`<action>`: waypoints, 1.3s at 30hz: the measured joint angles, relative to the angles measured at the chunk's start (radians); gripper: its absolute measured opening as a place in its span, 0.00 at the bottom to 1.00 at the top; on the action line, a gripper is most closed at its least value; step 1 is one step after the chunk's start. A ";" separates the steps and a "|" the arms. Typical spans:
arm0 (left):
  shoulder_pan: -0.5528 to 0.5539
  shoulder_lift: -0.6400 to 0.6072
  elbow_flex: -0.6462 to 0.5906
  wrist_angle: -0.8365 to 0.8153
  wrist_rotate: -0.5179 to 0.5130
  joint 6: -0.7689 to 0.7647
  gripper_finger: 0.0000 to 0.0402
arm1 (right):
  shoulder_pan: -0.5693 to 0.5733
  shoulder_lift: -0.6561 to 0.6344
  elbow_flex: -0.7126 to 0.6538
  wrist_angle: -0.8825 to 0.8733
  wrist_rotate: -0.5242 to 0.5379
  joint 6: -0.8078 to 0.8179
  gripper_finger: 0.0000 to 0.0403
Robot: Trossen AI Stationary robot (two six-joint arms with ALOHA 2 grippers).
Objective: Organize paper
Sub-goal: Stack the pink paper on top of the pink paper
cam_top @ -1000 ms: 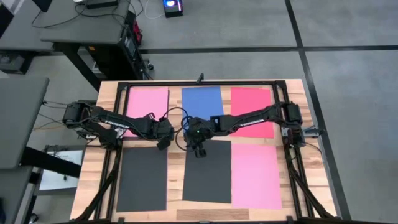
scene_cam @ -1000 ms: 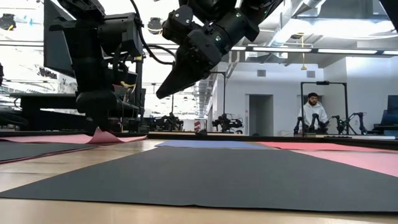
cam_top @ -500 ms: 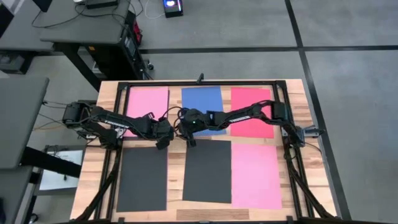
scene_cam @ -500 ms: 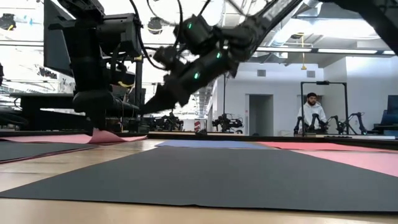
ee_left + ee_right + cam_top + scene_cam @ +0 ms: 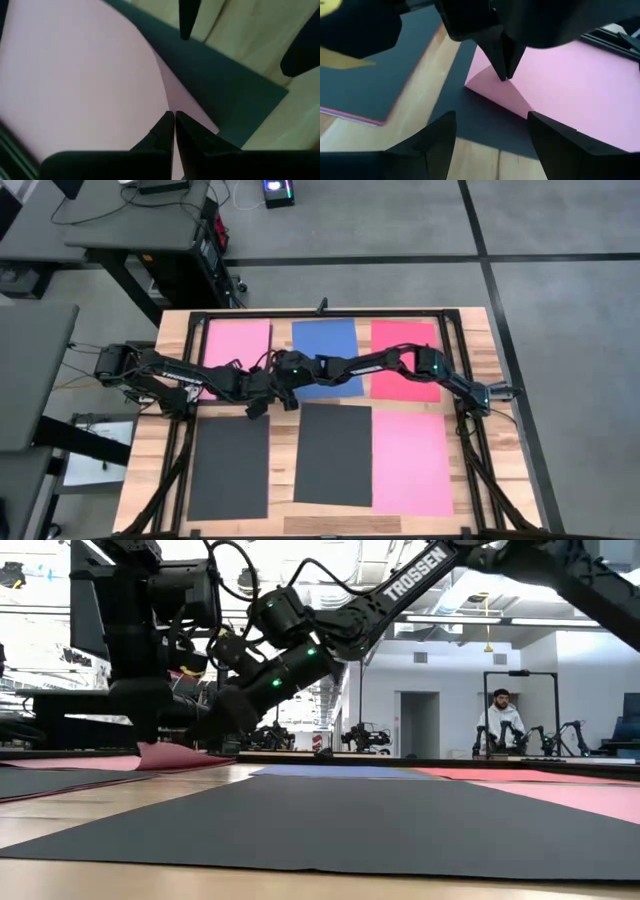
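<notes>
A pink sheet (image 5: pixel 237 350) lies at the table's far left, with a dark sheet (image 5: pixel 470 112) showing under its near right corner. My left gripper (image 5: pixel 254 406) is shut on that corner (image 5: pixel 492 85). My right gripper (image 5: pixel 284 394) is open and empty, hanging just to the right of the left gripper, with its fingers (image 5: pixel 437 142) apart facing the raised corner. A blue sheet (image 5: pixel 325 355) and a red sheet (image 5: pixel 405 360) lie flat along the far side. Two black sheets (image 5: pixel 333 452) and another pink sheet (image 5: pixel 410 460) lie flat along the near side. My left gripper pinches the pink sheet's near right corner (image 5: pixel 165 102) between its two fingertips, coming from above and pointing down. The corner is raised off the dark sheet below and curls up (image 5: pixel 175 750). The rest of the sheet lies flat on the table.
A black frame (image 5: pixel 320 313) runs around the table top. A stack topped by a black sheet (image 5: pixel 370 85) lies beside the pink corner in the right wrist view. A person (image 5: pixel 500 725) stands far back in the room.
My right gripper has swung from above the middle black sheet toward the table's left and far side, and down, ending close beside my left gripper and the pink corner. My left gripper keeps its hold on the raised corner.
</notes>
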 joint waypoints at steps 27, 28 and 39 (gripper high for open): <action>0.008 -0.001 -0.008 0.001 0.001 -0.063 0.00 | -0.056 0.038 0.100 -0.074 -0.049 -0.108 0.58; 0.008 -0.001 -0.008 0.001 0.001 -0.064 0.00 | -0.057 0.038 0.100 -0.075 -0.050 -0.104 0.58; 0.023 -0.003 -0.005 0.010 0.001 -0.066 0.00 | -0.059 0.011 0.100 -0.133 -0.036 -0.075 0.58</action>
